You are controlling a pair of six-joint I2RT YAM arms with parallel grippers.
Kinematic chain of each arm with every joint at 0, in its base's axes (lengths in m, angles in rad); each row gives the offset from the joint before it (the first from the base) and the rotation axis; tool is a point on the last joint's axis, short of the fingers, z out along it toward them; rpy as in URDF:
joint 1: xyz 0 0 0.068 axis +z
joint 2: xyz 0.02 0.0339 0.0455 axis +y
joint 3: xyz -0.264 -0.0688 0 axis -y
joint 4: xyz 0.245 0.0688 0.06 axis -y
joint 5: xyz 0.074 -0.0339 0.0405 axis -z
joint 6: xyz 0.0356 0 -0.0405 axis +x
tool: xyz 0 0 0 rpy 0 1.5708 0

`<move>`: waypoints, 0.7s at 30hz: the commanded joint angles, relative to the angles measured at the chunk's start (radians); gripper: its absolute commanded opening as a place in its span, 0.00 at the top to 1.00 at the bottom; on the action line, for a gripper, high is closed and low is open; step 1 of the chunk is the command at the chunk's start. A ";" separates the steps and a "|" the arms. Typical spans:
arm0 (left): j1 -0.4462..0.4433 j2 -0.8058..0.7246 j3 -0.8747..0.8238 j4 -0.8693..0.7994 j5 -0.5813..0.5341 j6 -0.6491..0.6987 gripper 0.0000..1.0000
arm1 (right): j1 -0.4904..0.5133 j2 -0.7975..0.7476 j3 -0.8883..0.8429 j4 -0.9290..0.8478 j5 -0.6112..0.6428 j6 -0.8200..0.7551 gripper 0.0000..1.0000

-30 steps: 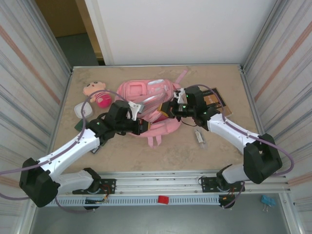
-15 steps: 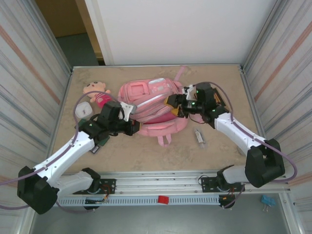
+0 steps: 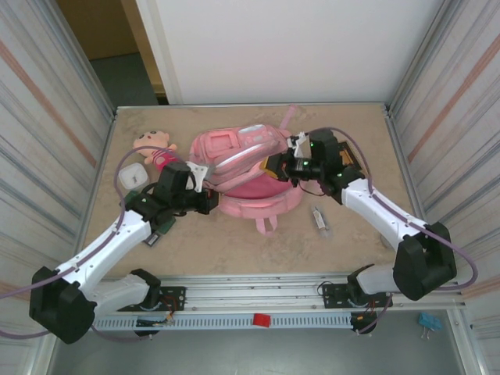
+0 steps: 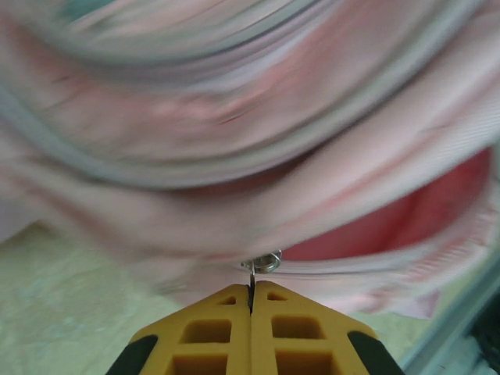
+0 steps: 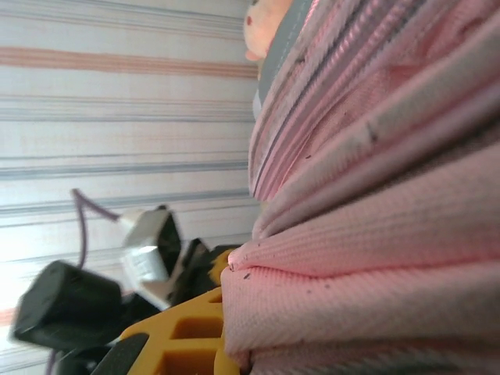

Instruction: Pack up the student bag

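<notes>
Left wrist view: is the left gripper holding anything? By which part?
Yes. The left gripper is shut on the student bag, pinching only the thin metal zip pull between its fingertips, not the fabric.

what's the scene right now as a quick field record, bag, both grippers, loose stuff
bag: student bag lying mid-table, red lining showing at its opening
left gripper: shut on zip pull at bag's near-left edge
right gripper: shut on a fabric fold at bag's right side
loose items: plush doll, small white object left of bag; small tube right of it
</notes>
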 commanded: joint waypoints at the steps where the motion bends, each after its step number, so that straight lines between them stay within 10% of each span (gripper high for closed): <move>1: 0.047 -0.004 -0.037 0.025 -0.082 0.042 1.00 | -0.057 -0.025 0.144 -0.120 -0.157 -0.140 1.00; 18: 0.227 0.236 -0.008 0.319 -0.101 0.056 1.00 | -0.132 0.016 0.367 -0.253 -0.436 -0.239 1.00; 21: 0.227 0.215 0.024 0.282 -0.062 0.029 0.78 | -0.119 0.039 0.363 -0.231 -0.402 -0.241 1.00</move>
